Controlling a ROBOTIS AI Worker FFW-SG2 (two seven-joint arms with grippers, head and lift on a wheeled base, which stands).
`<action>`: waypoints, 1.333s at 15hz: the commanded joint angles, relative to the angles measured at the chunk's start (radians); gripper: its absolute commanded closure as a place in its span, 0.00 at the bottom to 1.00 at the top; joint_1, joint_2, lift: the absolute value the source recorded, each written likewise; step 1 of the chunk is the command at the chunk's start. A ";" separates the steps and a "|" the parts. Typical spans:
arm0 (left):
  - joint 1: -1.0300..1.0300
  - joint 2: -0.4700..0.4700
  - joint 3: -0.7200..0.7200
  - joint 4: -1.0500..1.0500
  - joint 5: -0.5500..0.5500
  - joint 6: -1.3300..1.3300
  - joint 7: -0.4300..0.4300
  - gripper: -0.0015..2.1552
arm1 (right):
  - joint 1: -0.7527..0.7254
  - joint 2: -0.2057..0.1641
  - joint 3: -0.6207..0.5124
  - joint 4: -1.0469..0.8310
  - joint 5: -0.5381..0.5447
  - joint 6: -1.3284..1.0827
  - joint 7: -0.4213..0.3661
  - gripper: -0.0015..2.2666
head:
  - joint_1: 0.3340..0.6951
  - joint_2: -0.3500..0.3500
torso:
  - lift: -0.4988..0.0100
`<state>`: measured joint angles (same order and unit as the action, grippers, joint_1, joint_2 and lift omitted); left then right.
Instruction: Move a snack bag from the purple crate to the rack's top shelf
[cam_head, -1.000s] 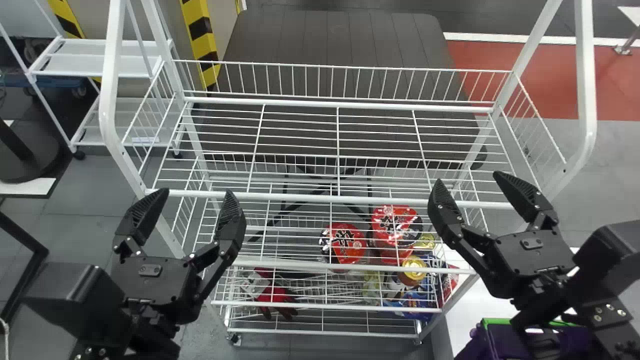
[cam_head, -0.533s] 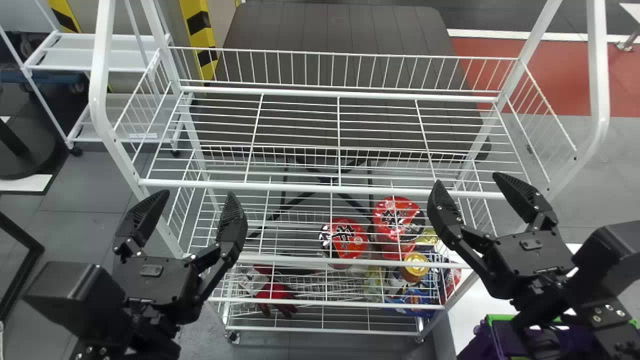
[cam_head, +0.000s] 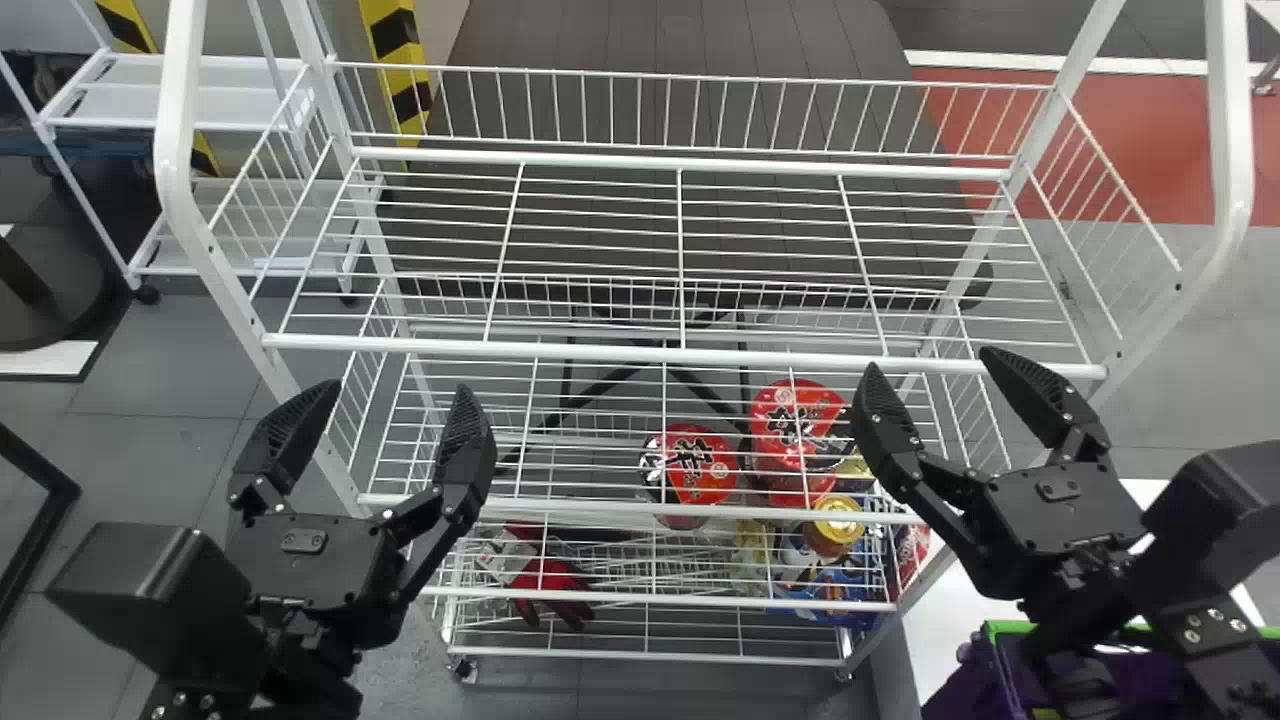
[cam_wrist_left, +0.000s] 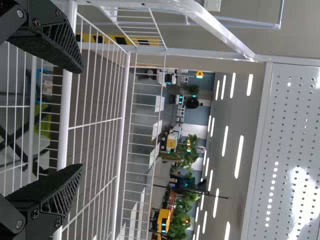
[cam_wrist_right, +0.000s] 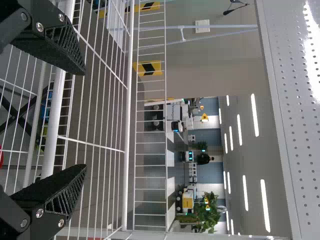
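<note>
Head view: you've got the right gripper (cam_head: 930, 362) spread wide, nothing between its fingers, tips near the front rail of the rack's top shelf (cam_head: 680, 355), toward the right end. Left gripper (cam_head: 395, 400) is also wide and empty, in front of the rack's left end; you can't tell how far either one is from the wire. Purple crate (cam_head: 965, 690) is at the lower right, cut off by the bottom edge and partly covered by the right arm, so its contents are hard to make out and you can't tell if the snack bag is in it. Crate sits on a white surface (cam_head: 945, 620) just beside the rack. Through the shelf wires you get, half hidden, two red-lidded bowls (cam_head: 700, 470), a gold-lidded jar (cam_head: 838, 525), a blue packet (cam_head: 840, 590) and red gloves (cam_head: 550, 580); which lower level each is on, you can't always tell. Behind the rack, a dark table (cam_head: 650, 35) with crossed legs; around it, grey floor (cam_head: 180, 440), a red floor patch (cam_head: 1100, 140), a white cart (cam_head: 190, 90) and a yellow-black striped post (cam_head: 400, 50). Left wrist view gives you ceiling lights (cam_wrist_left: 239, 155), plants (cam_wrist_left: 187, 150) and a perforated panel (cam_wrist_left: 290, 150), cut off at the edge.
</note>
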<state>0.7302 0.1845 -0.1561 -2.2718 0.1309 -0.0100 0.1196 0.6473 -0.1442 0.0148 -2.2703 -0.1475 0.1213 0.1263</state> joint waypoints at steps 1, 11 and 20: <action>0.000 -0.002 0.000 0.002 -0.005 0.000 0.008 0.08 | 0.000 0.000 -0.001 0.000 -0.001 0.007 0.003 0.08 | 1.00 0.47 | 0.72; -0.003 -0.007 -0.002 0.015 -0.020 -0.021 0.052 0.08 | -0.006 0.002 0.004 -0.002 0.008 0.034 0.003 0.08 | 1.00 0.49 | 0.65; -0.009 -0.007 -0.016 0.023 -0.045 -0.034 0.081 0.08 | -0.005 -0.002 0.004 -0.006 0.008 0.038 0.003 0.08 | 1.00 0.50 | 0.58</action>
<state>0.7223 0.1780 -0.1718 -2.2478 0.0858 -0.0450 0.2010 0.6427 -0.1457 0.0184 -2.2765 -0.1393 0.1589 0.1288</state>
